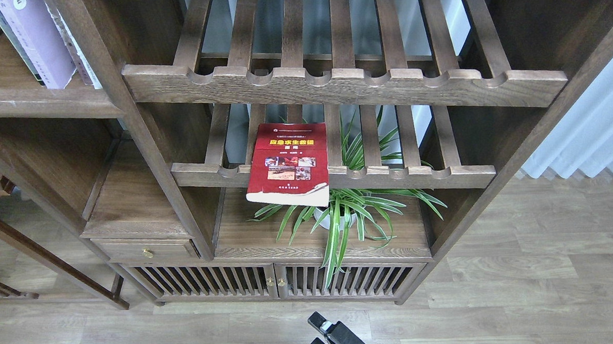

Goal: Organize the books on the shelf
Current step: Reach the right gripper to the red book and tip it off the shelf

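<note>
The red book (pixel 290 162) with a yellow title and small photos lies flat on the lower slatted rack (pixel 415 177), its near end hanging over the front rail. The pale lavender book (pixel 39 41) stands on the solid dark-brown shelf (pixel 39 103) at the upper left, with a grey-edged book (pixel 4 25) on its left and another spine (pixel 79 52) on its right. The yellow-green book cannot be made out for sure. One black gripper (pixel 326 332), apparently my right, shows low at the bottom edge, far below the books; its fingers are unclear. The left gripper is out of view.
A spider plant in a white pot (pixel 339 217) stands on the low board under the red book. An upper slatted rack (pixel 344 85) lies above. A small drawer (pixel 144 249) and slatted cabinet doors (pixel 275 282) are below. A white curtain (pixel 589 139) hangs at the right.
</note>
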`<state>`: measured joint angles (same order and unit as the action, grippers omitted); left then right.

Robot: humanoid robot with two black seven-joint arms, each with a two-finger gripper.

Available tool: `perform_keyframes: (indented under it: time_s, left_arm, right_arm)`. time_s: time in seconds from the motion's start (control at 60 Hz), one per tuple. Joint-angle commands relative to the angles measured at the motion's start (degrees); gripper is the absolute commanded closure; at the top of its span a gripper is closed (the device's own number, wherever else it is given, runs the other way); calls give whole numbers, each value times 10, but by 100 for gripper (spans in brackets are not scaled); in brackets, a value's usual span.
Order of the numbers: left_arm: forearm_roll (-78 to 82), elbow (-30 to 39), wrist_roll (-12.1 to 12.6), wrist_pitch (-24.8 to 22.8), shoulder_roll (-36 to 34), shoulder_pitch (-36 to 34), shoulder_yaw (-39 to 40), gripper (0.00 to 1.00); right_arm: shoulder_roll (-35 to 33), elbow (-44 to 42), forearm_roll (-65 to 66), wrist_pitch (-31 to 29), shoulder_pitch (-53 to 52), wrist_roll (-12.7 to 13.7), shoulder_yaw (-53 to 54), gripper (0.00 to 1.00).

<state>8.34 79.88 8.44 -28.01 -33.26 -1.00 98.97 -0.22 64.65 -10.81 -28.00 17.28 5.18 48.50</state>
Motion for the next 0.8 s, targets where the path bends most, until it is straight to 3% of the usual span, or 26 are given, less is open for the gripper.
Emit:
perform_keyframes:
  time_s: [0.0, 0.15, 0.467, 0.783]
  left_arm:
    - [0, 0, 1, 0, 41, 38, -14, 14]
    - [1, -19, -1, 0, 78, 92, -41, 1]
    - [0, -119, -4, 0, 90, 107, -41, 1]
    - [-1, -159, -6, 0, 90, 113, -40, 1]
  right_arm:
    - [0, -13, -1, 0, -16, 0, 2, 0]
    - [2, -46, -4, 0, -67, 0, 3, 0]
    - [2, -45, -3, 0, -146, -28, 6, 0]
    - [2, -44, 1, 0, -211, -30, 0, 0]
